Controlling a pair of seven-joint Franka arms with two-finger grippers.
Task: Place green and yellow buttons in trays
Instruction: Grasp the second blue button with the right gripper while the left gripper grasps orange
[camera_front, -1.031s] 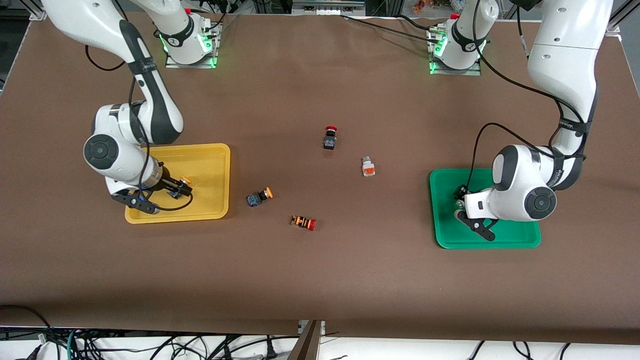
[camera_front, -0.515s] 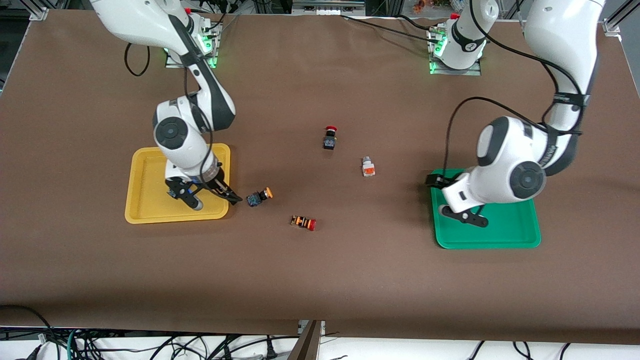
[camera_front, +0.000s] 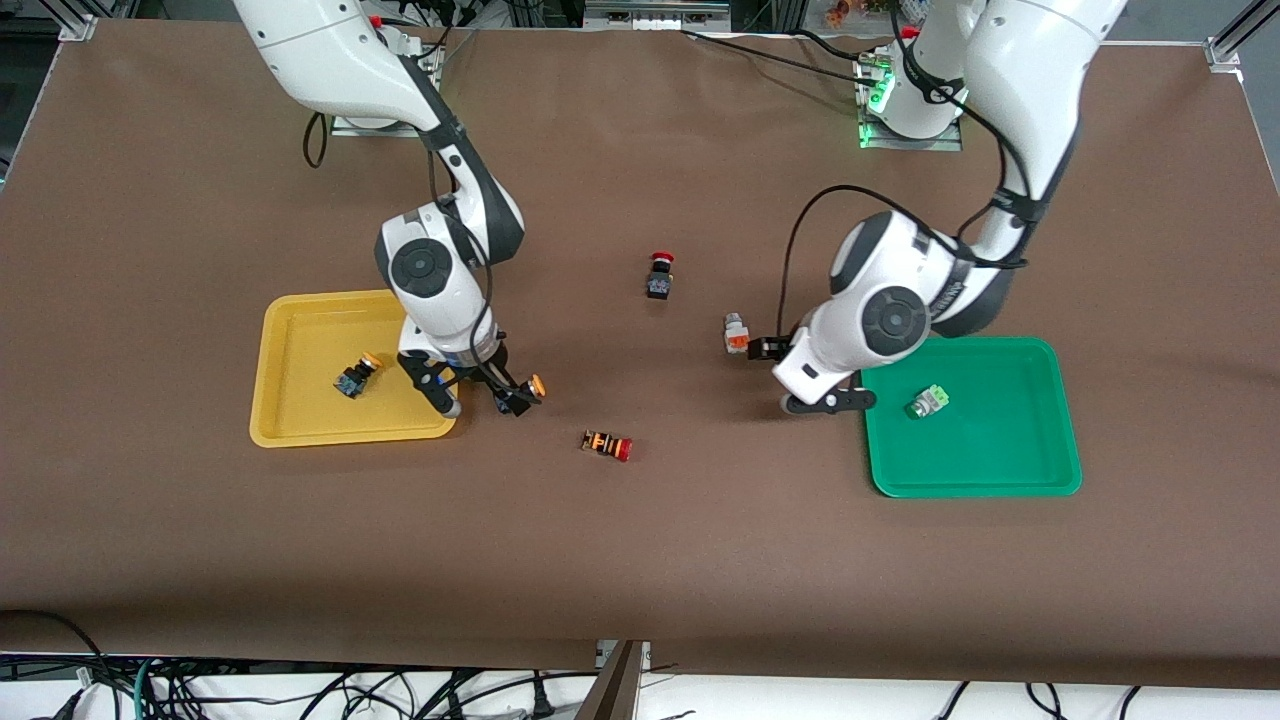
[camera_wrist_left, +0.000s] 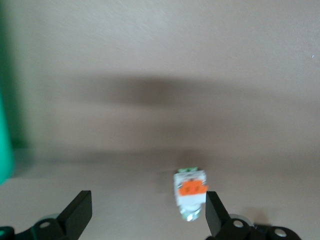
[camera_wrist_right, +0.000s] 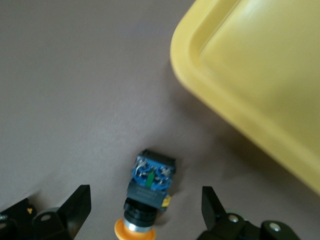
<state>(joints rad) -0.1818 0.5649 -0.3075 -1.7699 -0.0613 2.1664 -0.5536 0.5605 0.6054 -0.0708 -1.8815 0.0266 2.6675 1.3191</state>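
Note:
One yellow-capped button (camera_front: 357, 375) lies in the yellow tray (camera_front: 300, 330). A second yellow-capped button (camera_front: 522, 393) lies on the table beside that tray. My right gripper (camera_front: 480, 392) is open and hangs low over it; in the right wrist view this button (camera_wrist_right: 150, 185) sits between the open fingers of the gripper (camera_wrist_right: 145, 216), beside the tray's corner (camera_wrist_right: 260, 75). A white-green button (camera_front: 927, 401) lies in the green tray (camera_front: 1000, 460). A white-orange button (camera_front: 736, 335) lies on the table. My left gripper (camera_front: 800, 375) is open beside it; the left wrist view shows the button (camera_wrist_left: 190, 192) close to one finger of the gripper (camera_wrist_left: 147, 218).
A red-capped black switch (camera_front: 659, 275) stands near the table's middle. A red-capped striped switch (camera_front: 607, 445) lies nearer the front camera. The green tray's edge (camera_wrist_left: 4, 145) shows in the left wrist view.
Both arms left their trays and swung toward the table's middle. The right gripper let go of a yellow-capped button in the yellow tray; the white-green button now lies uncovered in the green tray.

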